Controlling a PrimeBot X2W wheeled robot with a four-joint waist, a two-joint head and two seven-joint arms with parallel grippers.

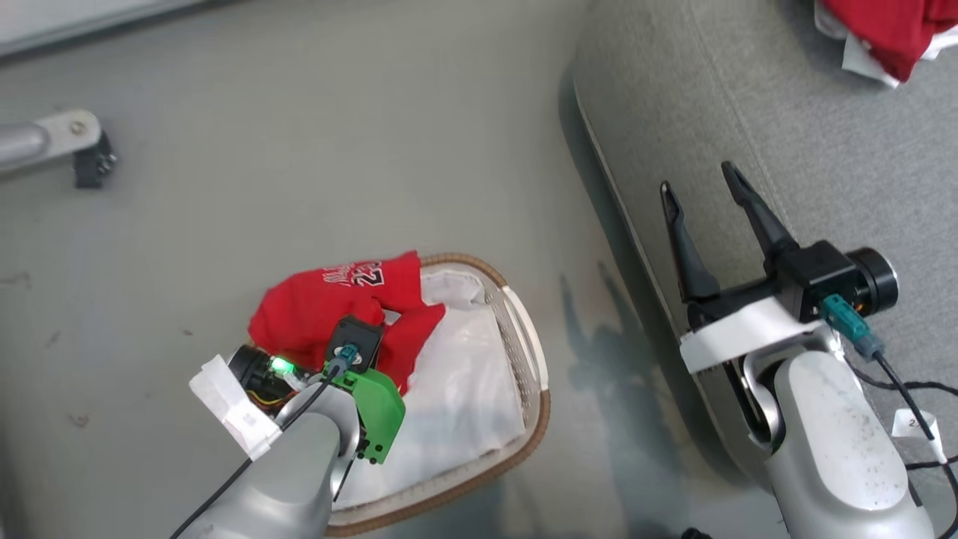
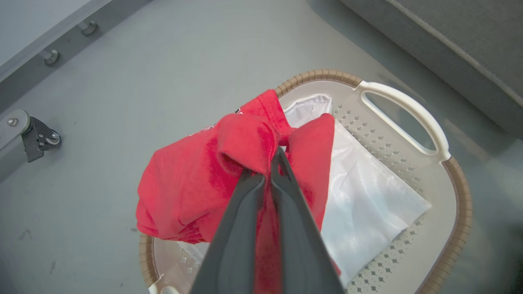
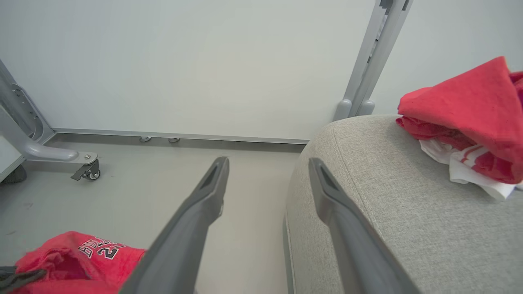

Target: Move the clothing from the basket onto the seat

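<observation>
A red jersey (image 1: 329,299) with lettering and the number 23 hangs bunched over the far-left rim of the white oval basket (image 1: 535,389). My left gripper (image 2: 265,163) is shut on a fold of that red jersey (image 2: 196,183), fingers pinching the cloth above the basket (image 2: 408,118). The same jersey (image 3: 77,261) shows low at left in the right wrist view. More red clothing with white trim (image 1: 891,30) lies on the grey seat (image 1: 748,112) at the far right. My right gripper (image 1: 707,187) is open and empty over the seat's edge (image 3: 388,196), well short of the other pile of clothing (image 3: 474,122).
A white liner sheet (image 1: 464,382) lies in the basket. A grey frame leg with a caster (image 1: 82,150) stands on the floor at the left. Grey floor separates the basket from the seat. Black cables (image 1: 920,404) trail by my right wrist.
</observation>
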